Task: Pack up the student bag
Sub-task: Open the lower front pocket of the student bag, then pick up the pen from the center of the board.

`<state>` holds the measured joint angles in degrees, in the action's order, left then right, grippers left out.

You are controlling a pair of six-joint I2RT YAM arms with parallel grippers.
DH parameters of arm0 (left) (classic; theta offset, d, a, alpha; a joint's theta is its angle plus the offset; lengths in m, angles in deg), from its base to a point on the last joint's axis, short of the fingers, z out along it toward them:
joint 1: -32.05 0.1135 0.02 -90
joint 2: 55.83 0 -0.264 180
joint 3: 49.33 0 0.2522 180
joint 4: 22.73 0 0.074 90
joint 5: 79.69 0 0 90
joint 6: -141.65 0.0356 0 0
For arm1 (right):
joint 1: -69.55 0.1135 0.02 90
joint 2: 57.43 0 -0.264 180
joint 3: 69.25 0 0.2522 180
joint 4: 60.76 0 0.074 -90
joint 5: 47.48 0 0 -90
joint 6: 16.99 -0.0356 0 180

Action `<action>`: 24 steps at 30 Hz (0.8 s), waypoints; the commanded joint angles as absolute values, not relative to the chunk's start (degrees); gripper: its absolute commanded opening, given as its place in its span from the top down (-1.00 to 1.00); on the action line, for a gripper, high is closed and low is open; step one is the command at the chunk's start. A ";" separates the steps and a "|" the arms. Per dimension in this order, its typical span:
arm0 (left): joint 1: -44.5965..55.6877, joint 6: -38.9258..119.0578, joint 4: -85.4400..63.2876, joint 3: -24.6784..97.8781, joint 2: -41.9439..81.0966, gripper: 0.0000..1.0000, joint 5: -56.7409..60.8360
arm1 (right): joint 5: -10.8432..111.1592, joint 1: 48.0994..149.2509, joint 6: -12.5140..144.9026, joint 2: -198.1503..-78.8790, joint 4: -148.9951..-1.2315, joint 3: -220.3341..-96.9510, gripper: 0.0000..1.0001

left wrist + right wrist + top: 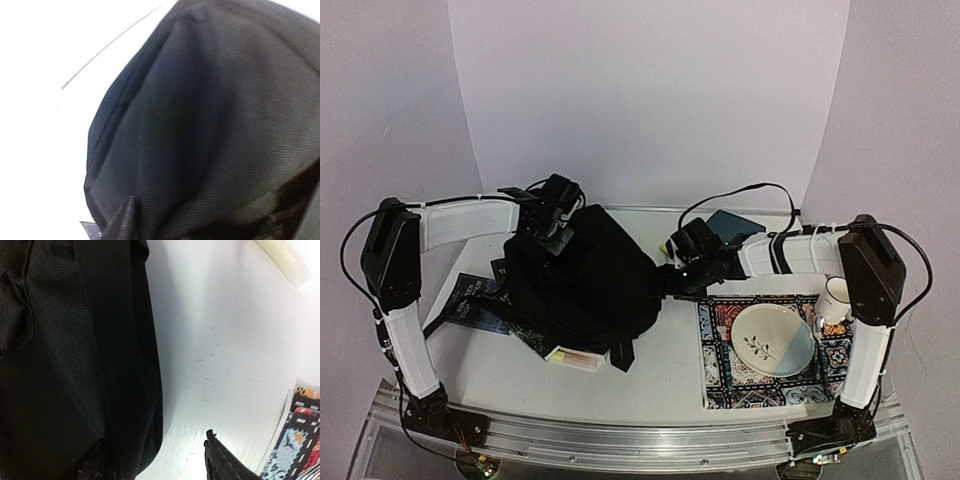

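The student bag (590, 285), a big soft black backpack, lies left of the table's middle. My left gripper (558, 228) sits on its far top edge. In the left wrist view black fabric (210, 125) fills the picture and bunches down beside one dark finger (117, 225); the other finger is hidden, and the jaws look shut on the cloth. My right gripper (672, 268) is at the bag's right edge. It stands open (155, 462), with one finger (95, 465) against the bag's side (60, 365) and the other finger (222, 460) over bare table.
Dark books (470, 300) stick out from under the bag's left side, and a white and yellow box (575, 357) lies at its near edge. A patterned mat (720, 380) holds a plate (772, 340). A cup (834, 298) and a teal book (735, 225) are on the right.
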<state>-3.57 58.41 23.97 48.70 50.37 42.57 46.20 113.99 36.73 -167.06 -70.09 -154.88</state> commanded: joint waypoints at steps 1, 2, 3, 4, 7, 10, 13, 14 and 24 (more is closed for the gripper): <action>-2.61 54.34 24.25 50.89 43.78 0.76 38.51 | 47.14 112.59 43.22 -165.81 -74.14 -159.77 -0.33; -2.61 53.29 24.75 50.89 43.71 0.86 36.97 | 47.59 112.25 44.53 -165.77 -74.78 -160.83 -0.37; -2.59 52.42 25.27 50.89 43.81 0.95 35.64 | 47.72 111.81 45.88 -165.75 -75.81 -161.91 -0.40; -2.56 51.73 25.73 50.95 44.05 0.99 34.52 | 47.56 111.35 47.47 -165.77 -77.20 -163.08 -0.42; -2.28 47.88 27.76 51.45 45.21 1.00 31.43 | 46.07 109.15 50.94 -166.31 -79.39 -165.41 -0.50; -1.76 45.17 29.80 52.23 46.21 1.00 28.10 | 44.70 106.35 53.84 -168.10 -80.46 -167.61 -0.53; -1.42 42.84 31.37 53.07 46.84 1.00 25.46 | 42.71 104.38 57.58 -171.31 -81.35 -170.48 -0.55; -1.26 41.84 31.81 53.52 47.11 1.00 24.25 | 42.54 103.99 58.50 -172.78 -81.54 -171.60 -0.55; -1.09 36.88 35.55 57.26 49.20 1.00 17.03 | 38.45 101.59 66.52 -185.75 -81.81 -181.59 -0.47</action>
